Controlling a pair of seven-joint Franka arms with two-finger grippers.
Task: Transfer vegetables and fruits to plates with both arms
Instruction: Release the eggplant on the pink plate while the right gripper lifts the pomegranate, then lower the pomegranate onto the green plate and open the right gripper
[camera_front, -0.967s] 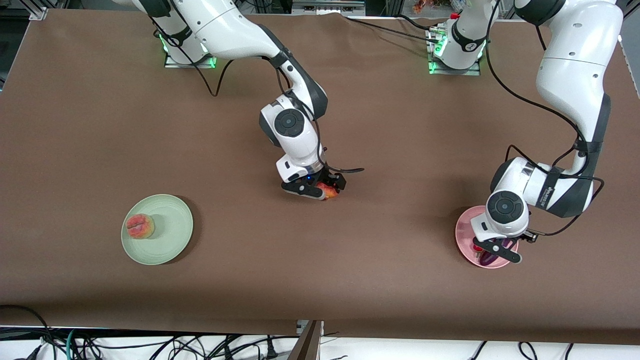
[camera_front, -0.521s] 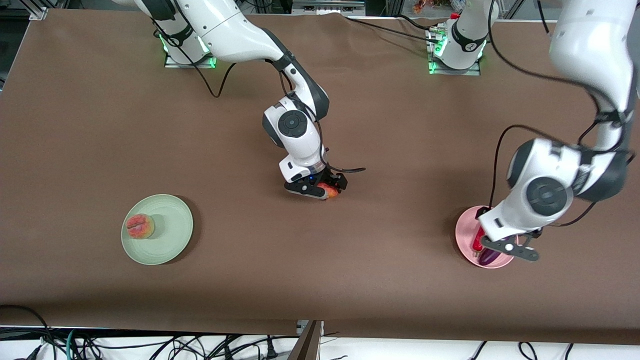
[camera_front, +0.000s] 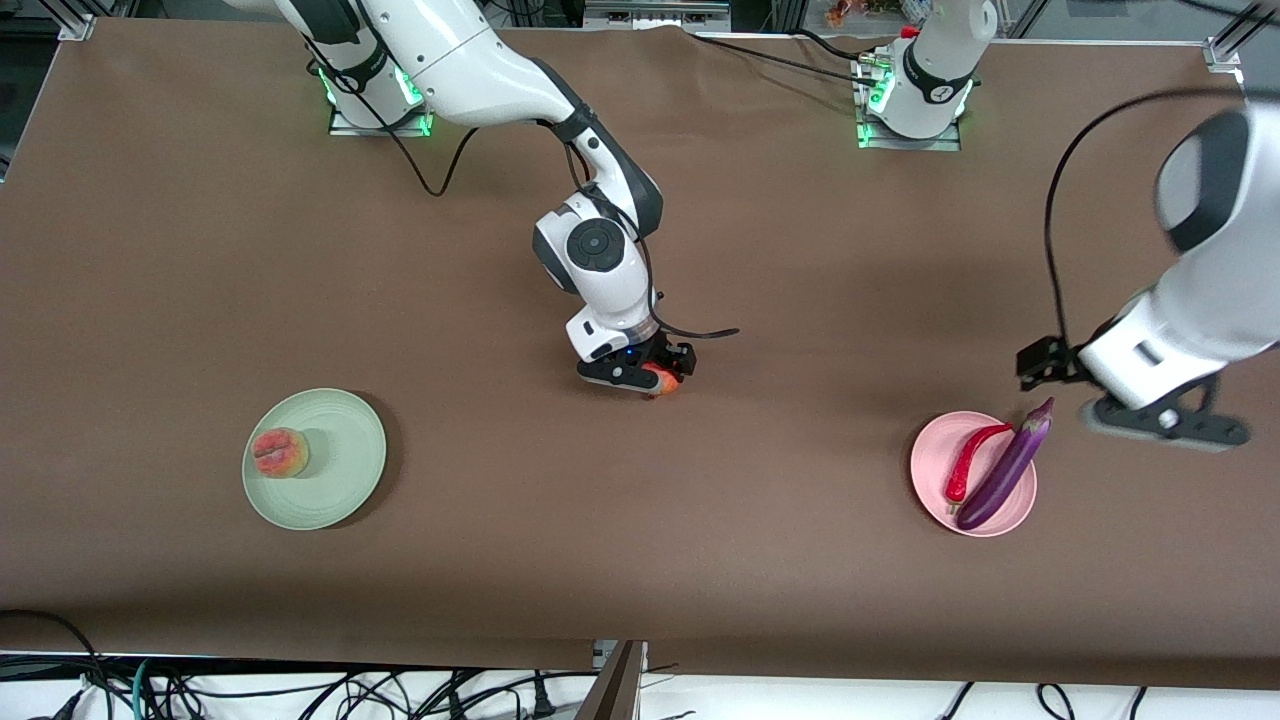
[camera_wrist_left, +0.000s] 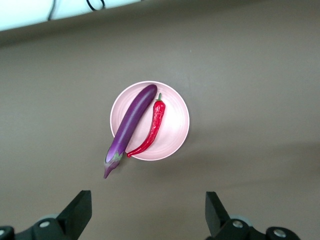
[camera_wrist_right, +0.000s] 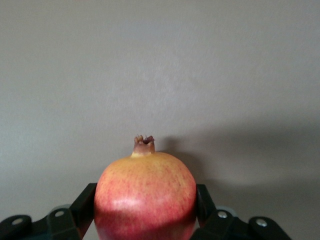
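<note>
A purple eggplant (camera_front: 1010, 465) (camera_wrist_left: 131, 122) and a red chili (camera_front: 970, 458) (camera_wrist_left: 154, 125) lie side by side on the pink plate (camera_front: 930, 472) (camera_wrist_left: 176, 125); the eggplant's stem tip hangs over the rim. My left gripper (camera_front: 1165, 428) (camera_wrist_left: 148, 210) hovers high over the table beside that plate, open and empty. At mid-table my right gripper (camera_front: 648, 380) (camera_wrist_right: 145, 202) is down at the table, its fingers (camera_wrist_right: 86, 200) pressed against both sides of the red-yellow pomegranate (camera_front: 662, 379) (camera_wrist_right: 145, 192). A peach (camera_front: 280, 452) sits on the green plate (camera_front: 345, 450).
The two arm bases (camera_front: 905, 100) stand along the table edge farthest from the front camera. Black cables trail from both wrists. Brown table cloth lies bare between the pomegranate and each plate.
My left gripper has opened, risen off the pink plate and swung toward the left arm's end, uncovering the eggplant and chili. My right gripper has closed in on the pomegranate.
</note>
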